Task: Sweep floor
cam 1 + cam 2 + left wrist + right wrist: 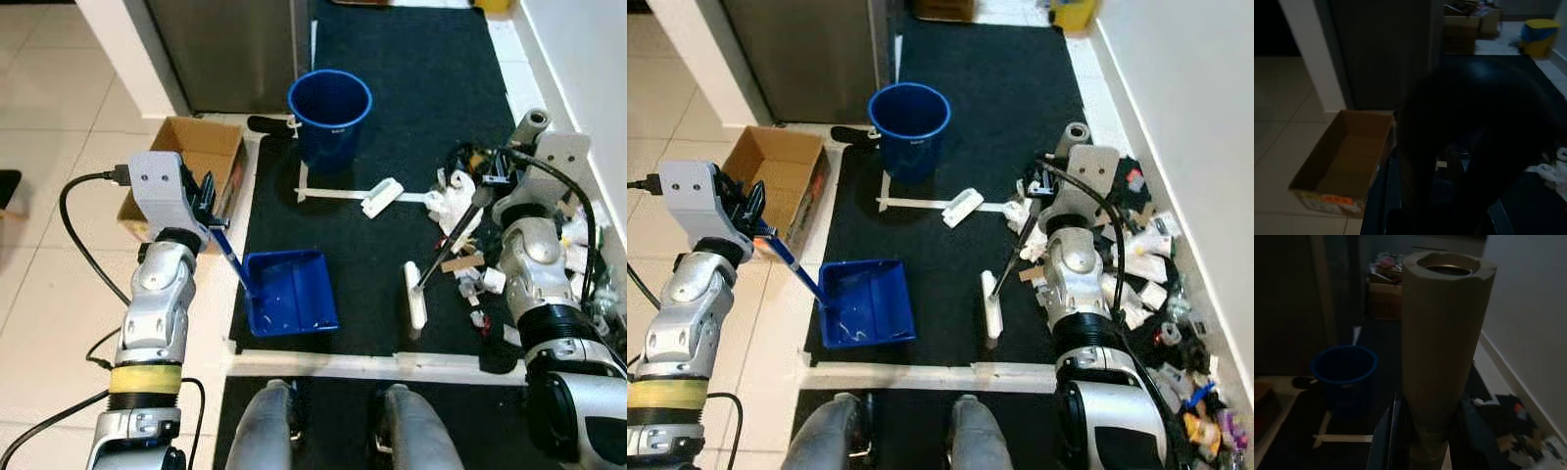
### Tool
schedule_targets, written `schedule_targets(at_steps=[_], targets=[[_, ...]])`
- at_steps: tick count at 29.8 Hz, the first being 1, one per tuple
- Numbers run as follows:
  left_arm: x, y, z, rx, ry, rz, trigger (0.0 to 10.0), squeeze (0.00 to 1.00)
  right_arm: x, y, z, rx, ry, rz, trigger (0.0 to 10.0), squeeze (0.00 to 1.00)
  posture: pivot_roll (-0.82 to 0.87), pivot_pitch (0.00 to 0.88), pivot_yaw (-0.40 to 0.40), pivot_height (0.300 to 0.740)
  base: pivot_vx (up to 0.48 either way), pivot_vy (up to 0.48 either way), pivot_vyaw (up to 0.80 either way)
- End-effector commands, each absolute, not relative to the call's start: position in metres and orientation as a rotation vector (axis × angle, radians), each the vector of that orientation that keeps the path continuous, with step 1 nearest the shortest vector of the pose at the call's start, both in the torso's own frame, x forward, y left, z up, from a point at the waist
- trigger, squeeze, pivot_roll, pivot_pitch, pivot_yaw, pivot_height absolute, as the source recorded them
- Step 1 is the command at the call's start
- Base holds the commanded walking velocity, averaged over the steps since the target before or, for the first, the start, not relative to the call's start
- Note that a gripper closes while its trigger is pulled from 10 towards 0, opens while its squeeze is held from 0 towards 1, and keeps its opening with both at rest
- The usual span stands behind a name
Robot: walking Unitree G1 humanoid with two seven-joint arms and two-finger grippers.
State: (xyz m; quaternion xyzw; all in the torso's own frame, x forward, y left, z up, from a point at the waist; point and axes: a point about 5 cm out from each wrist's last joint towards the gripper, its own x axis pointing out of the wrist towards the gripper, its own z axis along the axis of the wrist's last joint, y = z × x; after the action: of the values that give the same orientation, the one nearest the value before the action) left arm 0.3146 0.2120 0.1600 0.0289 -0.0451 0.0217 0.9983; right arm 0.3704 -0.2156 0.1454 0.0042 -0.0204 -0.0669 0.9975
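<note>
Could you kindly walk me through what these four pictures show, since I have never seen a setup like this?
This is a walking humanoid robot with two silver arms. The two bright pictures come from cameras in its head, looking down at a black floor mat. The two dark ones come from cameras on its wrists. Its left gripper holds the handle of a blue plastic dustpan that rests on the mat. Its right gripper holds a beige-handled broom, its white head on the mat. Beyond stand a round blue bucket and an open cardboard box. A pile of paper scraps and litter lies along the wall on the right.
</note>
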Motion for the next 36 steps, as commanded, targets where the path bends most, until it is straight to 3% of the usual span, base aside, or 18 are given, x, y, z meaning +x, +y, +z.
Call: schedule_targets(at_steps=[1, 36], targets=[[0.3153, 0.2053, 0.1624, 0.040, -0.109, 0.020, 10.0, 0.00, 0.3684, -0.2217, 0.1484, 0.000, -0.068, -0.153, 10.0, 0.00, -0.02, 0.147, 0.011, 0.740, 0.000, -0.405, 0.00], [0.3160, 0.2058, 0.1639, 0.036, -0.112, 0.027, 10.0, 0.00, 0.3688, -0.2179, 0.1455, 0.003, -0.057, -0.143, 10.0, 0.00, -0.02, 0.153, 0.007, 0.740, 0.000, -0.307, 0.00]])
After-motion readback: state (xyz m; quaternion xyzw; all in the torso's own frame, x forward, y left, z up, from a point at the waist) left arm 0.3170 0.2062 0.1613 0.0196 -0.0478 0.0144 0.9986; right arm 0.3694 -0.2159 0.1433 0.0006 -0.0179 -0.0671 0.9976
